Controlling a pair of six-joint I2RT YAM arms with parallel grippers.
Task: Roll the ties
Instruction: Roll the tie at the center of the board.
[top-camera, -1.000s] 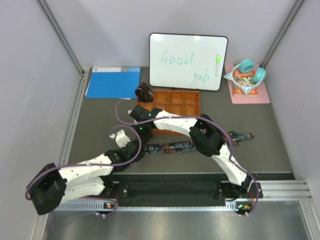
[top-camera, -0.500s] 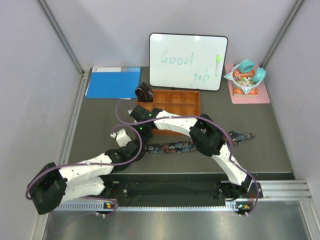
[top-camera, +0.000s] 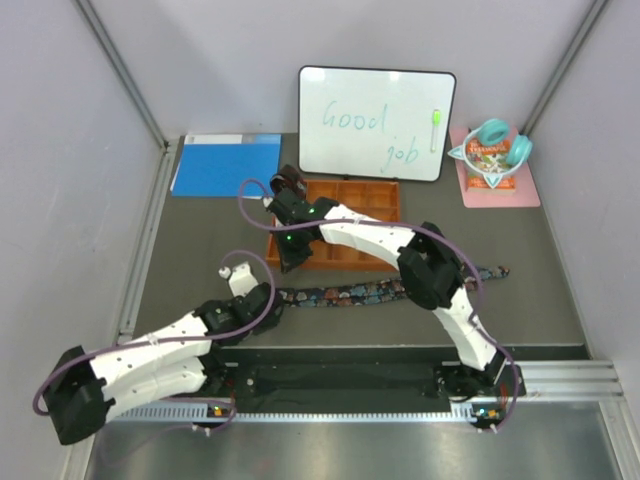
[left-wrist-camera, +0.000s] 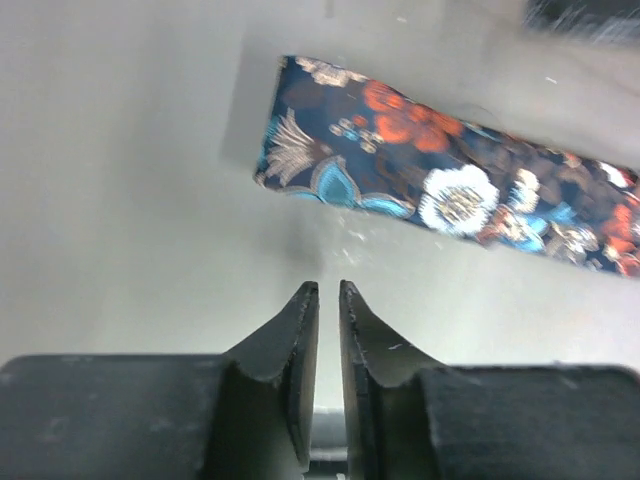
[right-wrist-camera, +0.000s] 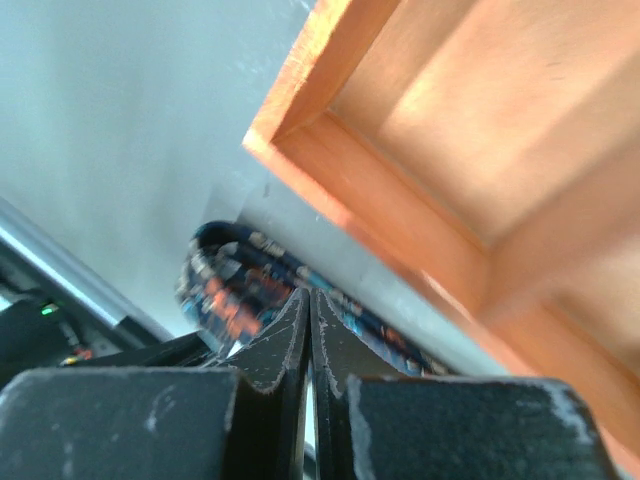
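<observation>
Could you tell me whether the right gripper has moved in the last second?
Yes; the right gripper moved away from the tie toward the tray.

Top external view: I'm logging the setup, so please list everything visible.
floral tie: 1, navy print, flat before tray
brown tie: 1, dark, coiled at tray's far-left corner
tray: 1, orange, centre
whiteboard: 1, white, at back
marker: 1, green, on whiteboard
folder: 1, blue, far left
headphones: 1, teal, far right
mat: 1, pink, under headphones
left gripper: 1, black, slightly open, near floral tie's end
right gripper: 1, black, shut, beside tray corner
</observation>
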